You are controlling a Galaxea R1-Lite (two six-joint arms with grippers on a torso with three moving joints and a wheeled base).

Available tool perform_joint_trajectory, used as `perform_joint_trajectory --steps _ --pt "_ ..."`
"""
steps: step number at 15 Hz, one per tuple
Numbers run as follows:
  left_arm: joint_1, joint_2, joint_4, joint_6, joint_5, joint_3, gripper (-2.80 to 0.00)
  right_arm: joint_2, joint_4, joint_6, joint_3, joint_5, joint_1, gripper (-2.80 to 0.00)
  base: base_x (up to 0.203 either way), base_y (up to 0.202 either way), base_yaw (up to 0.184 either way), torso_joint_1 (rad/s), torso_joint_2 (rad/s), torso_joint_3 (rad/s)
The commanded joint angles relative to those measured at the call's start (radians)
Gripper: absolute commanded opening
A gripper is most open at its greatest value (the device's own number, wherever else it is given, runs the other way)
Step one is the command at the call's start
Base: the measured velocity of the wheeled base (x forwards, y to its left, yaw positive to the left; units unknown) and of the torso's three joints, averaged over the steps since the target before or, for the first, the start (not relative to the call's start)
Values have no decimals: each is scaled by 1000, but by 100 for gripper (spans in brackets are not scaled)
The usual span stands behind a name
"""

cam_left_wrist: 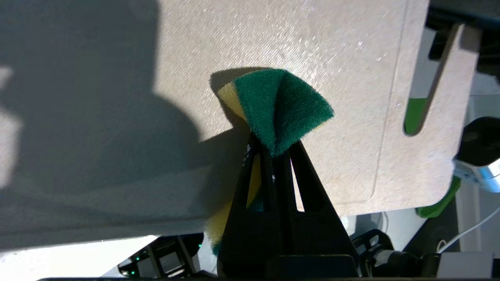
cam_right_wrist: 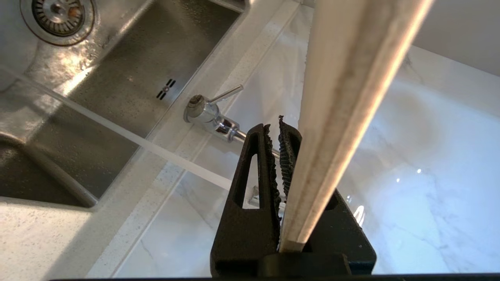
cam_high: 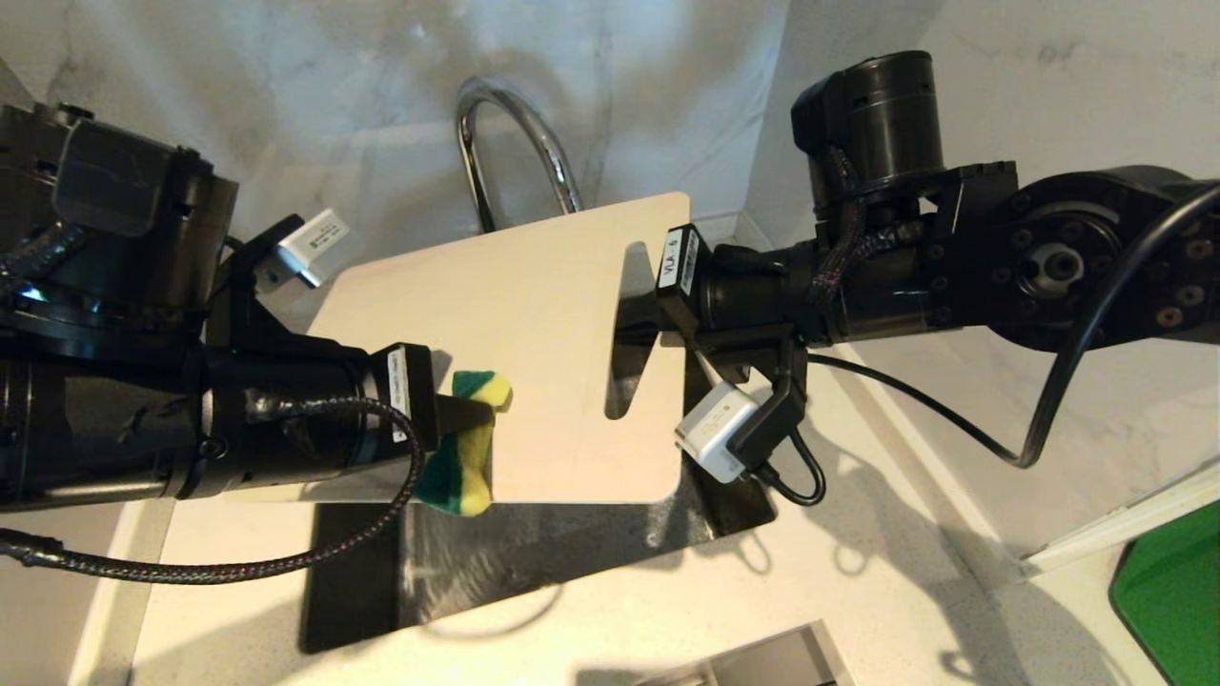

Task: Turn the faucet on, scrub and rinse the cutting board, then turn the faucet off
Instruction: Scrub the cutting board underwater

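- Head view: cutting board [cam_high: 534, 353] is held in the air above the sink [cam_high: 534, 562], tilted, with its handle slot toward the right arm. The right claw [cam_high: 637, 329] is clenched on the board's edge by the slot. The left claw [cam_high: 467, 412] grips a green-and-yellow sponge [cam_high: 465, 448], which lies against the board's near left part. The faucet [cam_high: 510, 143] arches up behind the board. A green tray [cam_high: 1172, 591] shows at the far right on the desk [cam_high: 667, 619].
- Left wrist view: the left claw [cam_left_wrist: 275, 152] is clenched on the folded sponge [cam_left_wrist: 279, 105], green side out, touching the board's face [cam_left_wrist: 312, 47].
- Right wrist view: the right claw [cam_right_wrist: 291, 156] grasps the board [cam_right_wrist: 343, 97], seen edge-on between its fingers. Below are the faucet base with its thin lever [cam_right_wrist: 207, 111] and the steel sink with its drain [cam_right_wrist: 58, 13].
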Motion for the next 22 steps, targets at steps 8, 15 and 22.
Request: perform_joint_trajectory --steps 8,15,22 --pt "210 -40 -96 -13 -11 243 -280 -9 -1 11 -18 0 1 -280 0 0 0 0 0 0" --pt "478 -55 -170 29 -171 363 -280 -41 1 13 5 2 1 -280 0 0 0 0 0 0" --pt "728 -74 -170 143 -292 390 -280 -69 -1 14 47 3 -10 -280 0 0 0 0 0 0"
